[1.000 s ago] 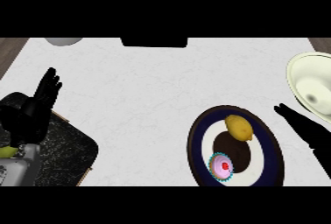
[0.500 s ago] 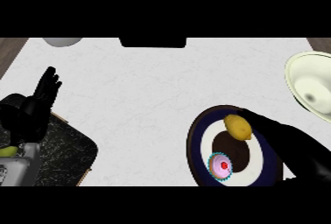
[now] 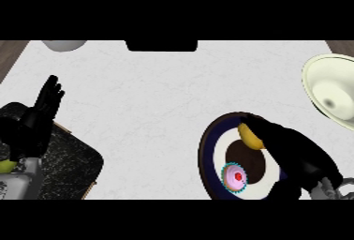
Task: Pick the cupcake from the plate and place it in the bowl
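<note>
The cupcake [image 3: 236,176], with a pink top, a red centre and a teal wrapper, sits at the near edge of the dark blue plate [image 3: 207,152]. A yellow lemon-like fruit [image 3: 247,136] lies at the plate's far side, partly hidden. My right hand [image 3: 294,152] lies open over the plate's right half, fingers stretched toward the fruit, just right of the cupcake and not touching it. The cream bowl [image 3: 330,89] stands at the right edge. At the left, my left hand [image 3: 40,115] rests open with its fingers up.
A dark speckled board [image 3: 66,168] lies at the lower left under the left forearm, with a small yellow item [image 3: 7,165] at its edge. A white object [image 3: 63,45] and a black block [image 3: 160,45] stand at the counter's far edge.
My right hand has moved left from beside the plate to over its right half, now covering part of the yellow fruit. The left hand and the cupcake have not moved.
</note>
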